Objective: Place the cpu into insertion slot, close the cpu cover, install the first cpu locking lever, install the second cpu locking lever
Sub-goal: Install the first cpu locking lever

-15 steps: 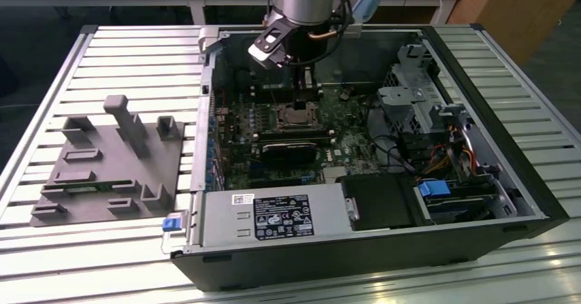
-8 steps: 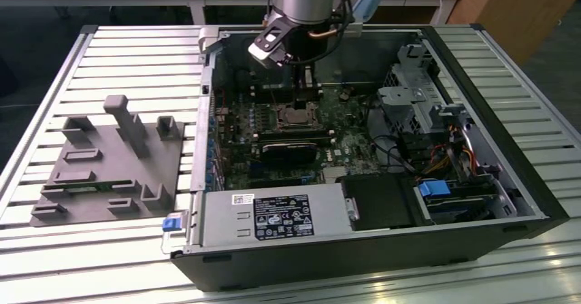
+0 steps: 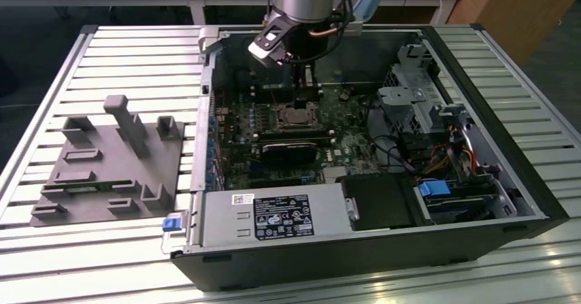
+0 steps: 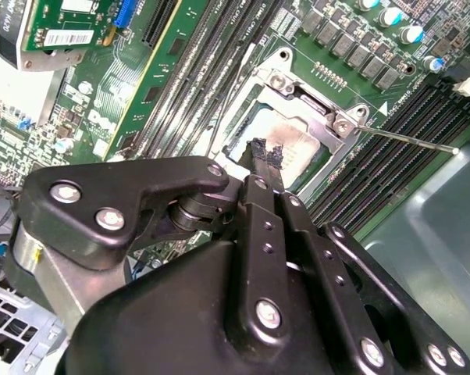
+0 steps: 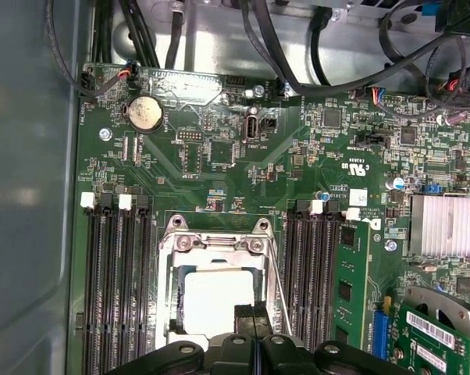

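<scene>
The cpu (image 5: pixel 211 301) (image 4: pixel 301 144), with a pale silver top, lies in the insertion slot (image 3: pixel 295 118) on the green board. The silvery cpu cover (image 5: pixel 219 248) (image 4: pixel 309 101) appears to lie flat around it, its cut-out showing the chip. A thin metal locking lever (image 4: pixel 407 139) (image 5: pixel 280 293) angles out from the socket's corner over the memory slots. My gripper (image 4: pixel 262 152) (image 5: pixel 253 316) (image 3: pixel 300 105) points straight down at the socket. Its fingers are shut together with nothing between them, and the tips sit at the cpu's edge.
Long black memory slots (image 5: pixel 118 281) flank the socket on both sides. A green card (image 5: pixel 352 289) and a finned silver heatsink (image 5: pixel 444 225) stand close by. Cables (image 5: pixel 352 74) run along the case wall. A grey fixture (image 3: pixel 109 161) lies outside the case, at the exterior view's left.
</scene>
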